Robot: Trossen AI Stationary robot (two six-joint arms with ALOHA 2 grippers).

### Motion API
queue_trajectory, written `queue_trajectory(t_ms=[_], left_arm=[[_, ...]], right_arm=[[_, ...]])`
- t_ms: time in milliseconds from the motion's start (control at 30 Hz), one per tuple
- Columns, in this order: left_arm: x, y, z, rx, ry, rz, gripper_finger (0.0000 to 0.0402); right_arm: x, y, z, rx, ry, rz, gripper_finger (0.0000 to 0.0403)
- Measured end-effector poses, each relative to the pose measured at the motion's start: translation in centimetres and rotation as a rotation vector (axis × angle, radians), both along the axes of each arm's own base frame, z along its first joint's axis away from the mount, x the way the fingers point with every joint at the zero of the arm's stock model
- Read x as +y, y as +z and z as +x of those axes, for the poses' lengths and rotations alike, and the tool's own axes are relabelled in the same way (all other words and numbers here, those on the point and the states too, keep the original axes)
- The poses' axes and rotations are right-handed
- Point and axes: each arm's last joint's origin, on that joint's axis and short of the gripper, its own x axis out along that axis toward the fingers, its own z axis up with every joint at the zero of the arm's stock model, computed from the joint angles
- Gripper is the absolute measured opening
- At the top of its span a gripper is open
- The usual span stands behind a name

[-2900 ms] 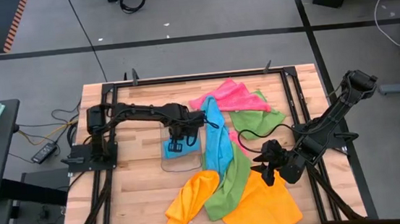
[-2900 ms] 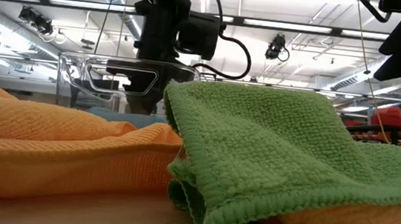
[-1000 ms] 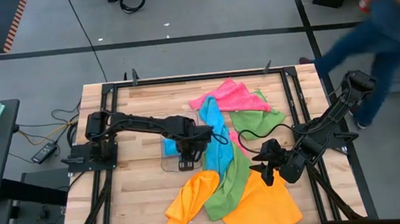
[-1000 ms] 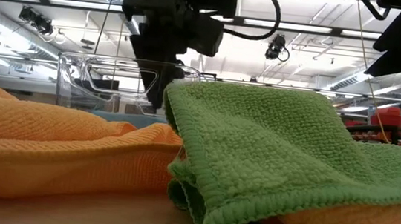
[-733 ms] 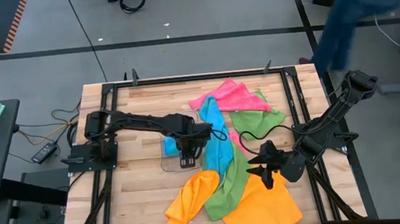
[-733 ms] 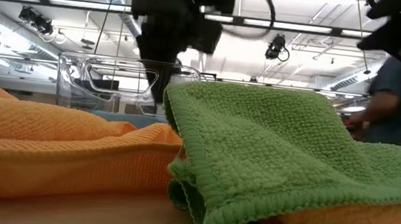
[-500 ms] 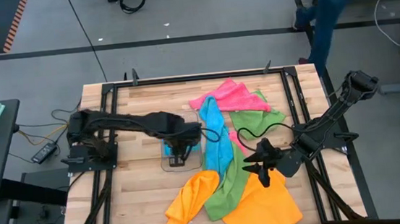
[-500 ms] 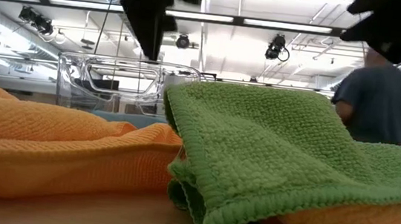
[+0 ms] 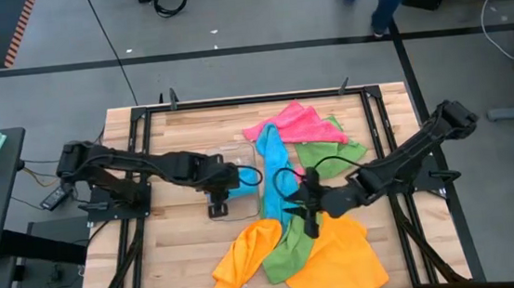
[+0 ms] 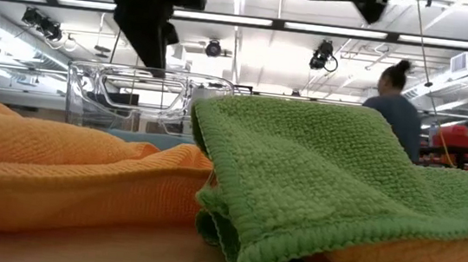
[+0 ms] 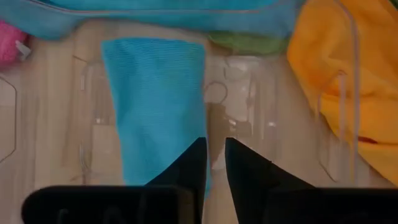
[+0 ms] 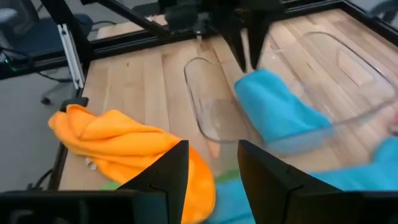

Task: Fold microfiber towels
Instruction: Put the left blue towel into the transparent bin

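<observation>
You are looking down on a heap of towels right of centre on the bench (image 9: 167, 133): a pink towel (image 9: 295, 125) uppermost, a blue towel (image 9: 275, 175) running down the middle, a green towel (image 9: 295, 234) below it, and orange towels (image 9: 334, 258) at the bottom. A folded blue cloth (image 11: 155, 106) lies in the clear tray (image 9: 228, 176). Your left gripper (image 9: 218, 206) hangs over the tray's lower edge, fingers nearly together, holding nothing. Your right gripper (image 9: 306, 216) sits over the blue towel, fingers parted and empty.

Clear plastic tray (image 10: 133, 94), person (image 10: 399, 109) behind.
</observation>
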Motion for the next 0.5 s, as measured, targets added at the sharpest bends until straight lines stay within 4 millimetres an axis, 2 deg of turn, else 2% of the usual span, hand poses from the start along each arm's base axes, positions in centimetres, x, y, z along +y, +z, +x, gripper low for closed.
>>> queue_trajectory(t_ms=[300, 500], left_arm=[[0.4, -3.3, 0.1, -0.073, 0.016, -0.057, 0.0083], [0.8, -5.4, 0.5, -0.035, 0.034, -0.123, 0.0094]], right_arm=[[-2.0, 0.5, 4.9, 0.017, -0.004, -0.013, 0.0147], [-3.4, -0.8, 7.1, 0.072, 0.04, 0.002, 0.0147]])
